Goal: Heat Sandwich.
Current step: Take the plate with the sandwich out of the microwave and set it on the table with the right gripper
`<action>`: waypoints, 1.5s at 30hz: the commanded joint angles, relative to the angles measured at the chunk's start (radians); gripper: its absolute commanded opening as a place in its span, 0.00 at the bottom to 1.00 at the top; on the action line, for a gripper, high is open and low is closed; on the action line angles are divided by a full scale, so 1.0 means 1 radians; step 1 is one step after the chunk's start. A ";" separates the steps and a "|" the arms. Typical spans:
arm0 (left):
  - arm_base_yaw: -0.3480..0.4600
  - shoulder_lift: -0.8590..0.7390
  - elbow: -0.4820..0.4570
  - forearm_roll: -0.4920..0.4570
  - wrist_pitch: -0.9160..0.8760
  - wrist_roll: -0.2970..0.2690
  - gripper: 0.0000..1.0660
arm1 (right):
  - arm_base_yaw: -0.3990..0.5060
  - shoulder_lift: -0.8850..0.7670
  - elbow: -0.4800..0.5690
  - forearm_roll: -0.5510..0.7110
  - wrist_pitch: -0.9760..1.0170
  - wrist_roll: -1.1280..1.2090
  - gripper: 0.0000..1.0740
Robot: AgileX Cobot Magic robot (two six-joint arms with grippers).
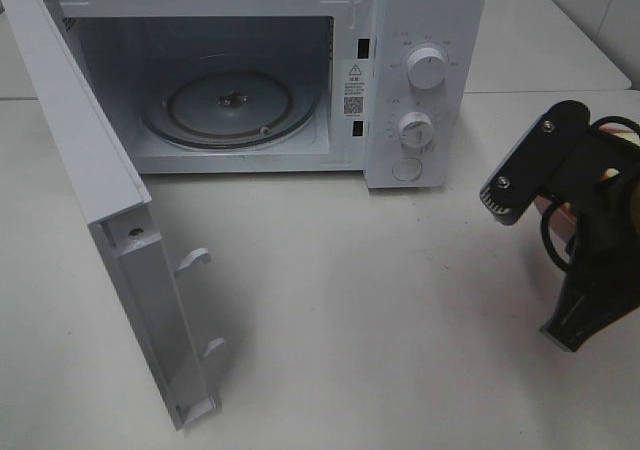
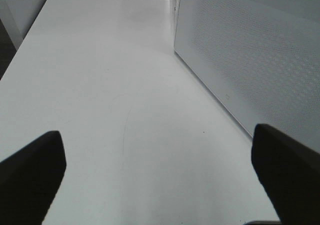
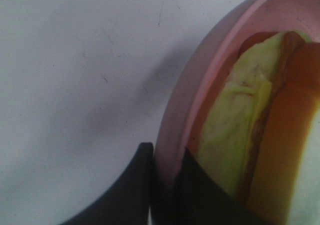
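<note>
On the left of the white table (image 1: 330, 300), the left gripper (image 2: 160, 175) hangs with its fingers spread wide and nothing between them, beside the open door (image 1: 110, 230) of the microwave (image 1: 420, 80), whose glass turntable (image 1: 230, 105) is bare. At the right edge, the right gripper (image 3: 162, 185) is pinched on the rim of a pink plate (image 3: 185, 110). On that plate lies the sandwich (image 3: 245, 135).

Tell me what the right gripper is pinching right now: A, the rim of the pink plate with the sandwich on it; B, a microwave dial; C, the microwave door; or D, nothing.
A: in the right wrist view the right gripper is closed on the rim of the pink plate, with the sandwich lying on it.
</note>
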 commanded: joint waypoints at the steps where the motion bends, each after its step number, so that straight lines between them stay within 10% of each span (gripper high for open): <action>1: 0.002 -0.004 0.002 -0.002 0.001 0.002 0.90 | -0.027 0.060 -0.045 -0.058 -0.007 0.046 0.01; 28: 0.002 -0.004 0.002 -0.002 0.001 0.002 0.90 | -0.356 0.336 -0.093 -0.182 -0.090 0.328 0.01; 45: 0.002 -0.004 0.002 -0.002 0.001 0.002 0.90 | -0.367 0.544 -0.093 -0.309 -0.188 0.560 0.02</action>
